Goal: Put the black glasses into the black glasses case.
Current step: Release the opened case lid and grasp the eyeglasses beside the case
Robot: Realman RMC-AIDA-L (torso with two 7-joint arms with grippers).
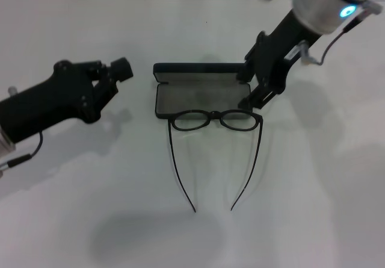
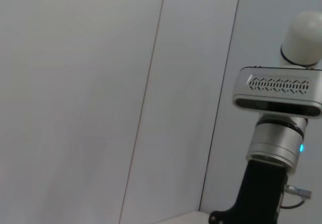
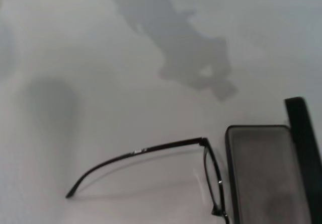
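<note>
Left third of the head view: left gripper point(image 1: 122, 70) held well above the white table point(image 1: 72, 220), pointing toward the case but well apart from it, moving; whether its jaws are spread or pressed together cannot be told here. Centre of the frame: black glasses case point(image 1: 201, 93) lying open, grey-lined tray toward the bottom of the frame, lid raised along the tray's upper edge. Just below the tray: black glasses point(image 1: 215, 120) lying unfolded on the table, front frame against or just overlapping the tray's lower rim, exact contact unclear; both temple arms spread and running down toward the bottom centre. Not yet inside the case. Upper right: right gripper point(image 1: 252, 90) reaching down from the corner to the right end of the case, close above the right-hand hinge of the glasses; no lens or temple seen held between its jaws, and their spread cannot be told. Right wrist view: one temple arm of the glasses point(image 3: 136, 152) stretched across the table, case tray point(image 3: 266, 173) at the lower right. Step in hand, by judgement: approach for the pick-up, nothing grasped yet. Next move likely calls for a careful pinch on the thin frame near the hinge, with the open temple arms folded or otherwise tucked to fit the tray.
</note>
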